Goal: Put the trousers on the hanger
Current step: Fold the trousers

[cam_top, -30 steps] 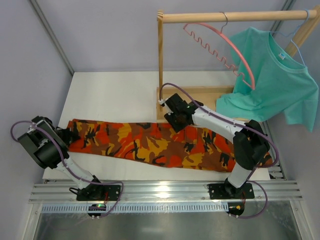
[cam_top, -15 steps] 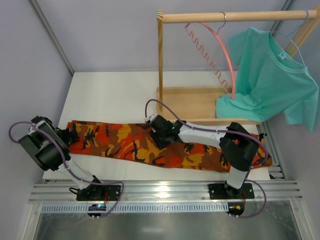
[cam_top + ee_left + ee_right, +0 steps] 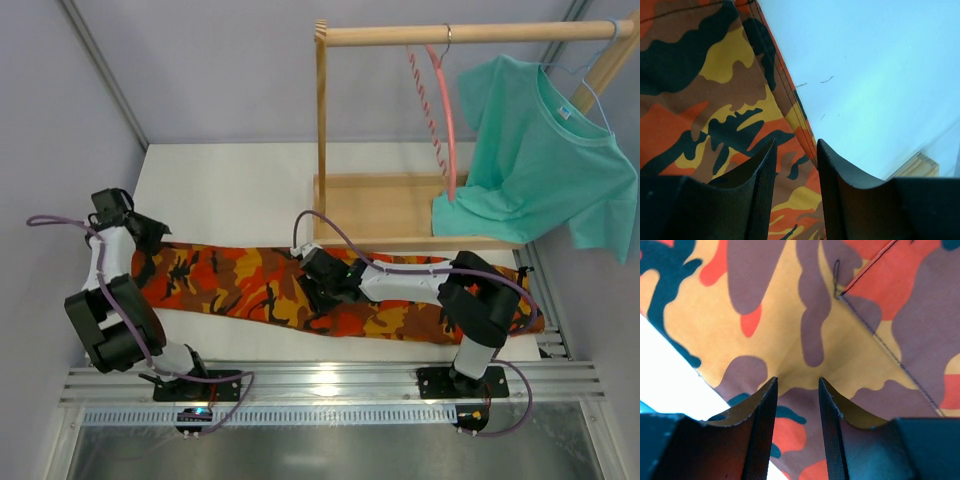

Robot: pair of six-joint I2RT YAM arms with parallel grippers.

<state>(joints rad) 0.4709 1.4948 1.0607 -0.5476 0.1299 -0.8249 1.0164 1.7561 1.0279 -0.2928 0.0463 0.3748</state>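
The camouflage trousers [image 3: 240, 280] lie flat, stretched left to right across the white table [image 3: 230, 190]. The pink hanger [image 3: 450, 120] hangs edge-on by its silver hook from the wooden rail [image 3: 400, 34], apart from both grippers. My left gripper [image 3: 152, 235] is open and empty over the far edge of the trousers' left end; its wrist view shows the cloth [image 3: 715, 100] under and between the jaws [image 3: 796, 147]. My right gripper [image 3: 310, 295] is open at the trousers' middle, its tips [image 3: 797, 382] down against the cloth [image 3: 805, 300] near the front edge, which bulges slightly between them.
A wooden rack with a tray base [image 3: 385, 205] stands at the back right. A teal T-shirt [image 3: 545, 150] on a light-blue hanger [image 3: 590, 75] hangs from the rail's right end. Walls close in on the left and behind.
My right gripper moved from the rack base left and down onto the trousers' middle. My left gripper opened and moved up and back at the trousers' left end. The pink hanger swung round to edge-on.
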